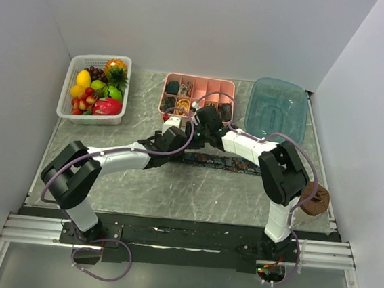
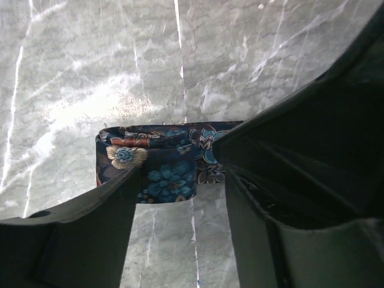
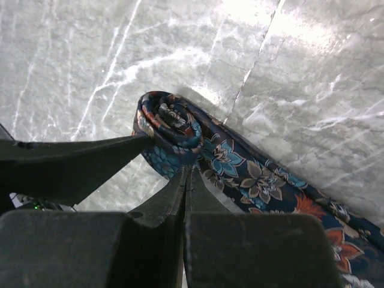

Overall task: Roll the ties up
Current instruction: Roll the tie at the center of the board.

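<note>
Tie [image 3: 240, 165] lies on counter [image 1: 174, 190], one end rolled; right fingers [image 3: 171, 198], pressed together, brace the roll against unwinding, we judge; left fingers [image 2: 90, 210] stand apart astride it, ready to regrip.

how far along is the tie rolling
Done: one end of the tie is wound into a small roll. In hand: the open left gripper straddles that roll, with the shut right gripper tip-first at it. Left: most of the tie lies flat on the table.
</note>
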{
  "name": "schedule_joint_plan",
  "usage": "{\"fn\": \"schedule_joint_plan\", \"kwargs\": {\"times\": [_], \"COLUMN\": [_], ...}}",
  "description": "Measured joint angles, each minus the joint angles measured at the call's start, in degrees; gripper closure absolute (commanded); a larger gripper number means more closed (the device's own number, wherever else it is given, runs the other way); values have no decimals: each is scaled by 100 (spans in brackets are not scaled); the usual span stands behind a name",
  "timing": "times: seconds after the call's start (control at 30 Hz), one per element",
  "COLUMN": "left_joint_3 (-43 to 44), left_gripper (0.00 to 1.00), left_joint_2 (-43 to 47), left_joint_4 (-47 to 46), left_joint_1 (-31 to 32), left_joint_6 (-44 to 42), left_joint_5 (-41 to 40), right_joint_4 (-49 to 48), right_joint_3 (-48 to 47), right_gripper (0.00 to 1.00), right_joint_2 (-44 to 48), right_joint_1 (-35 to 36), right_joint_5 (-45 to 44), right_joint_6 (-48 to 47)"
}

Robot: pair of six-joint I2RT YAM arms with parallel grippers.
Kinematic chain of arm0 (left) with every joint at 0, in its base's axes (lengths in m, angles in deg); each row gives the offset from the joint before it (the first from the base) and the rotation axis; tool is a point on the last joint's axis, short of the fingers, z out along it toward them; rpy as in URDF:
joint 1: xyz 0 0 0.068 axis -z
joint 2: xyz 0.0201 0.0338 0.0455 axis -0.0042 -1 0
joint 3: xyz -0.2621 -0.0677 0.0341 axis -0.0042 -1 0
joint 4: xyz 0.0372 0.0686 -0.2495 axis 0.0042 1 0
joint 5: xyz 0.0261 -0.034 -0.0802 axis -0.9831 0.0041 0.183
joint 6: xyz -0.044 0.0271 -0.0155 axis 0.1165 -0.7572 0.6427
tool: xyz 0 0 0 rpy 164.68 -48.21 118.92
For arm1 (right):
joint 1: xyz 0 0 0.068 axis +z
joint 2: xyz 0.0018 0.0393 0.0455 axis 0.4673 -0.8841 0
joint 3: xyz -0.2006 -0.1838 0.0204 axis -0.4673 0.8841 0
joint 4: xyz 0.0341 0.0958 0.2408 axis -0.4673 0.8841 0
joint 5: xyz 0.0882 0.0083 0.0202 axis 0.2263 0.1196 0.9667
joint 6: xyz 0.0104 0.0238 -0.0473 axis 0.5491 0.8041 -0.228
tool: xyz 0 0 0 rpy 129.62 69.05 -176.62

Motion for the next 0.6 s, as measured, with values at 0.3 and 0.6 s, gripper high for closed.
{"fn": "schedule_joint_plan", "kwargs": {"times": [0.3, 0.6], "left_joint_3": [-308, -1137], "left_gripper": [25, 25], "left_joint_2": [887, 1832], "left_joint_4": [-116, -568], "left_joint_1": [-295, -1491], "left_joint_6": [76, 260], "left_joint_5": [238, 1130], "right_joint_4": [-111, 48], "right_joint_3": [9, -166], "right_gripper": [100, 100], "right_joint_2": [92, 46], "right_joint_1": [-7, 280], "right_joint_5": [170, 175], "right_joint_6": [-13, -57]}}
